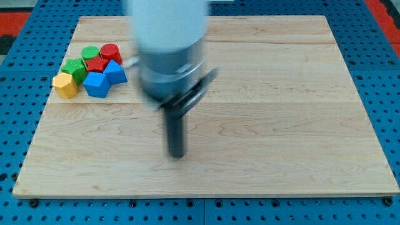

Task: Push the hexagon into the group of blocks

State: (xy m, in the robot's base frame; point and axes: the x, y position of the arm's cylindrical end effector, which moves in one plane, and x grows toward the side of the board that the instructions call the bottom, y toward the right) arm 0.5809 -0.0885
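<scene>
A yellow hexagon block (65, 84) lies at the view's upper left, at the left end of a tight group. It touches a green block (75, 69) and sits just left of a blue block (96, 84). The group also holds a green round block (90, 54), a red round block (111, 52), a red block (96, 65) and a second blue block (115, 72). My tip (177, 155) is on the board near the middle, well to the right of and below the group, touching no block. The rod is blurred.
The wooden board (281, 125) lies on a blue pegboard table (387, 75). The arm's white and grey body (169, 44) hangs over the board's upper middle and hides part of it.
</scene>
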